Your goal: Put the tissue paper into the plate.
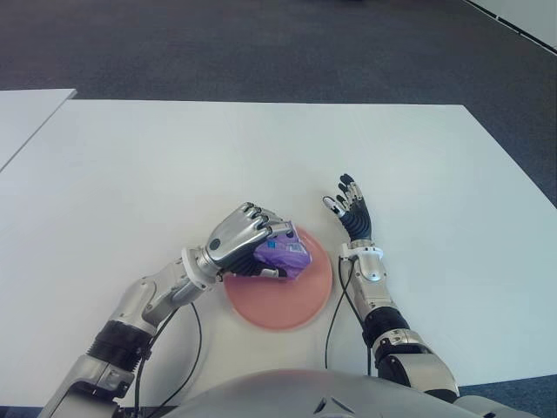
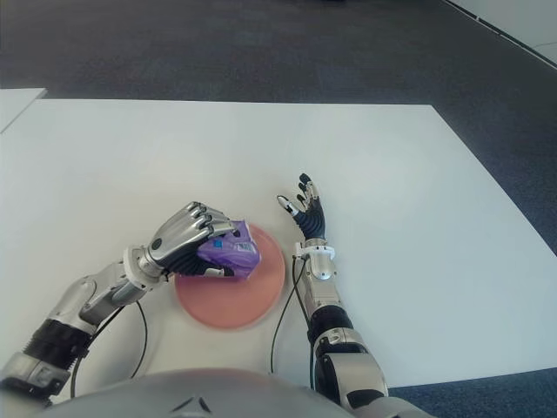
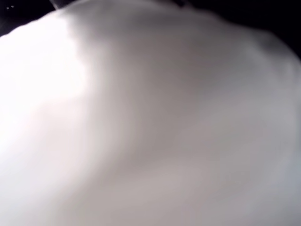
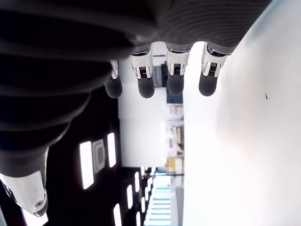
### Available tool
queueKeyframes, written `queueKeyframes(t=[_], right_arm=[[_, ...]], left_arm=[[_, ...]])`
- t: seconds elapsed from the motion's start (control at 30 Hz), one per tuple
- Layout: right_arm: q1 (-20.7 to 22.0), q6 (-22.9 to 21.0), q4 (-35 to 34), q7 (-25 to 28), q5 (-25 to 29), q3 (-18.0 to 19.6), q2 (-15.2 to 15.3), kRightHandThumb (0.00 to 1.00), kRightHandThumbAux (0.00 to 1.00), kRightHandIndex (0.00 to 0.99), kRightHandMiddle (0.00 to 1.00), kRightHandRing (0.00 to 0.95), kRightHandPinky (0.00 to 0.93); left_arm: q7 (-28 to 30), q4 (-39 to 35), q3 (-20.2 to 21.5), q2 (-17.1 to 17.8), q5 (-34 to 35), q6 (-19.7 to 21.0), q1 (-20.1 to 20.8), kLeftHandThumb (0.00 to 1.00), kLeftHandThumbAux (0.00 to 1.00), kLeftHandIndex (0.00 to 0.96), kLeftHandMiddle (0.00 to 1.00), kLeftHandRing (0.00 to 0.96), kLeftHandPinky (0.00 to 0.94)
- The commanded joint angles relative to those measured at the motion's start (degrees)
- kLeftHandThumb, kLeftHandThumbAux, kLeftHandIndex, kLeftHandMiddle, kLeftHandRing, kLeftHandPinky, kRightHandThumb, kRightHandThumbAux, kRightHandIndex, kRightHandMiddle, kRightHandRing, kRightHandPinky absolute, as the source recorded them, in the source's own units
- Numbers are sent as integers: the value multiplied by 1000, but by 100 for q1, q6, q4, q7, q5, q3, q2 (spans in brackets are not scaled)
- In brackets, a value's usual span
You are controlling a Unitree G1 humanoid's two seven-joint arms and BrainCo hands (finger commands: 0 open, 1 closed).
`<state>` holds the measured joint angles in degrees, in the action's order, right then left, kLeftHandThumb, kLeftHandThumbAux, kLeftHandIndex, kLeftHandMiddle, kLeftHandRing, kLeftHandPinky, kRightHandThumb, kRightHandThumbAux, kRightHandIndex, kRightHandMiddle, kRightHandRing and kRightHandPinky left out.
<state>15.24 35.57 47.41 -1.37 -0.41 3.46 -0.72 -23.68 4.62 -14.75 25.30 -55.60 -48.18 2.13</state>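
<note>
In the left eye view, the silver left hand (image 1: 239,239) sits just left of the frame's centre, its fingers curled down around a purple plastic-wrapped pack of tissue paper (image 1: 284,252). The pack is over the upper left part of a round pink plate (image 1: 296,305) that lies on the white table (image 1: 174,165), below centre. Whether the pack touches the plate cannot be told. The black-and-silver right hand (image 1: 350,209) shows just right of the plate, its fingers spread and holding nothing.

The right eye view shows the same scene.

The left wrist view is a pale blur; nothing can be made out.

In the right wrist view, the right hand's dark fingertips (image 4: 146,87) hang apart along the upper frame, grasping nothing, beside the white table.
</note>
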Motion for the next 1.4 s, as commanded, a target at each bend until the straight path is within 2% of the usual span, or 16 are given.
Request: queueKeyframes(t=[0.03,0.43,0.63,0.7,0.8,0.83,0.87,0.9,0.93,1.03,1.13,1.4], right_arm=[[-562,-305,565,31,37,33,-60,0,626,0,0,0,0],[-537,-261,619,37,47,52,-76,0,629,0,0,0,0],[-521,-229,668,67,68,62,-78,0,640,0,0,0,0],[-506,-253,680,57,73,71,-79,0,644,0,0,0,0],[-698,-533,243,-113,-3,-7,-175,0,653,0,0,0,0],[-740,-624,142,-153,-18,-24,-192,0,660,0,0,0,0],[-731,-690,143,-172,-12,-18,-190,0,662,0,0,0,0],[-729,-745,133,-186,-6,-16,-189,0,666,0,0,0,0],[-733,-790,108,-198,-2,-17,-193,0,668,0,0,0,0],[-770,-890,-6,-219,-1,-34,-207,0,671,0,0,0,0],[-798,-898,-74,-242,-25,-55,-207,0,671,0,0,0,0],[-846,-609,-108,-421,-180,-109,-202,0,689,0,0,0,0]], left_arm=[[-151,78,-109,87,-129,80,98,746,695,444,841,840,811],[-262,43,-299,196,-188,141,190,747,695,443,845,843,811],[-270,79,-347,179,24,-5,190,747,695,443,841,839,792],[-315,92,-354,130,118,-70,191,745,696,444,837,834,783],[-352,-10,-333,24,155,-53,290,736,696,444,824,810,755],[-352,-58,-314,6,157,-38,335,721,699,440,745,725,674],[-342,-89,-300,80,60,-9,330,715,700,439,716,694,644],[-335,-105,-292,136,-13,10,320,527,678,357,535,504,458],[-279,-124,-298,208,-94,46,298,400,665,304,418,380,338],[-191,-165,-325,315,-218,125,277,185,593,119,166,128,110],[-78,-272,-357,448,-362,257,263,120,517,40,54,42,36],[134,-460,-457,683,-422,379,302,93,413,2,2,2,1]])
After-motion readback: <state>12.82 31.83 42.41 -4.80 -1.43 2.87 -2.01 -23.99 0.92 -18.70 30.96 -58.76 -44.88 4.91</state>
